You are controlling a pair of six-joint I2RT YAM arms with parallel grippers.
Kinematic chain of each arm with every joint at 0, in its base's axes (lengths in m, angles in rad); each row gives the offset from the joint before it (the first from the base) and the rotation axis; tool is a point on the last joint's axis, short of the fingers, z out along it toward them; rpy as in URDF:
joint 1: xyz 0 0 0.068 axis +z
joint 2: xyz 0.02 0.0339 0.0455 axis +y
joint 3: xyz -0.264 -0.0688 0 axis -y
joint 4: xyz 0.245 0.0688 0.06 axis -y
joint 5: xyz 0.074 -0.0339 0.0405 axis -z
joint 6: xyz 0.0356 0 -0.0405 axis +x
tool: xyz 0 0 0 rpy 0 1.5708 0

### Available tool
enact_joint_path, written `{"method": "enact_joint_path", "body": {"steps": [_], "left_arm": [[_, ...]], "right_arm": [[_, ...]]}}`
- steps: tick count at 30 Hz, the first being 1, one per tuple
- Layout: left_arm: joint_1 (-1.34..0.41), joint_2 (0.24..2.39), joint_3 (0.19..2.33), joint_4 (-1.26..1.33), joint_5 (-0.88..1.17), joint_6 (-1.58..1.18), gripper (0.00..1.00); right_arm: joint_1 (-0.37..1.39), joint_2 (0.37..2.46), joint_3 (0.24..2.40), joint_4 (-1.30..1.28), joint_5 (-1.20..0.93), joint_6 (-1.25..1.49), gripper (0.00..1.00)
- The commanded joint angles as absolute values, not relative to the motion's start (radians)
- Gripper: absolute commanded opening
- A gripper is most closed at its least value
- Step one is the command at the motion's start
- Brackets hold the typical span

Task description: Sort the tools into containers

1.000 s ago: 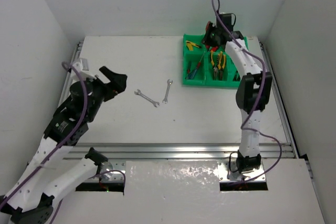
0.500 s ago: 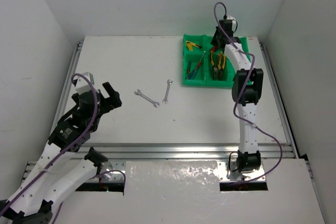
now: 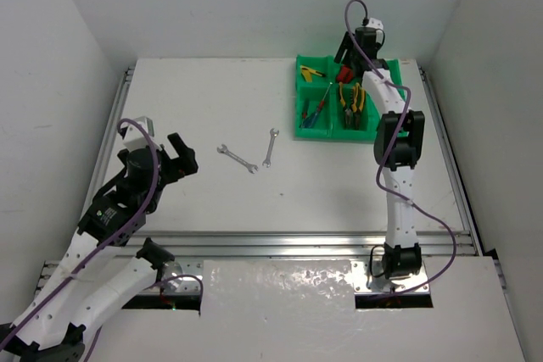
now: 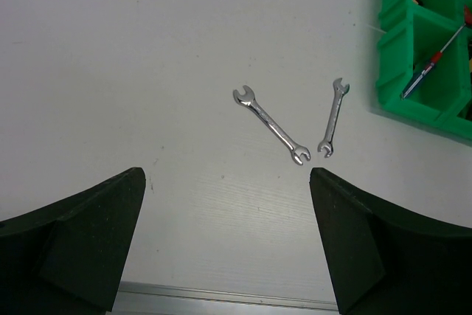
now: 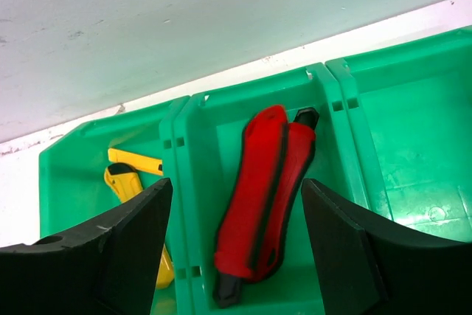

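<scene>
Two silver wrenches [image 3: 237, 158] [image 3: 270, 147] lie on the white table, and show in the left wrist view as the left wrench [image 4: 270, 125] and the right wrench [image 4: 332, 116]. My left gripper [image 3: 182, 152] hangs open to their left, nothing between its fingers [image 4: 226, 182]. The green containers [image 3: 310, 131] stand at the back right. My right gripper [image 5: 236, 182] is open above the back middle compartment, where red utility knives [image 5: 265, 197] lie free between the fingers. A yellow utility knife [image 5: 129, 182] lies in the back left compartment.
Yellow-handled pliers [image 3: 350, 95] and thin screwdrivers [image 3: 316, 110] lie in the front compartments. A screwdriver [image 4: 431, 64] shows in the tray's near corner. White walls close in on three sides. An aluminium rail [image 3: 297, 242] runs along the near edge.
My right gripper has opened over the back middle compartment and a red knife now lies free in it. My left arm drew back toward the near left, then held still.
</scene>
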State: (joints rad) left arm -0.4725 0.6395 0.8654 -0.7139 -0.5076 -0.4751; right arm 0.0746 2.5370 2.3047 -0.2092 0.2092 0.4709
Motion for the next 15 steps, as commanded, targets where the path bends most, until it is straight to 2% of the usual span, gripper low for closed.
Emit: {"method": "enact_joint_path", "body": {"steps": [1, 5, 9, 12, 13, 15], "left_arm": [[-0.471, 0.632, 0.859, -0.664, -0.495, -0.460, 0.92], [-0.469, 0.624, 0.857, -0.663, -0.497, -0.460, 0.92], [-0.469, 0.626, 0.859, -0.664, -0.502, -0.463, 0.92], [-0.468, 0.624, 0.859, -0.676, -0.546, -0.482, 0.92], [-0.465, 0.624, 0.862, -0.692, -0.561, -0.491, 0.92], [-0.454, 0.621, 0.867, -0.701, -0.583, -0.508, 0.93]], "right_arm": [[0.074, 2.504, 2.338, -0.160, 0.222, 0.454, 0.72], [0.075, 2.455, 2.335, -0.187, 0.206, 0.437, 0.71], [0.093, 2.326, 2.264, -0.234, 0.134, 0.393, 0.75], [0.185, 2.168, 2.099, -0.278, 0.130, 0.290, 0.94], [0.211, 2.128, 2.064, -0.287, 0.191, 0.261, 0.99], [0.280, 2.021, 1.955, -0.320, 0.277, 0.210, 0.99]]}}
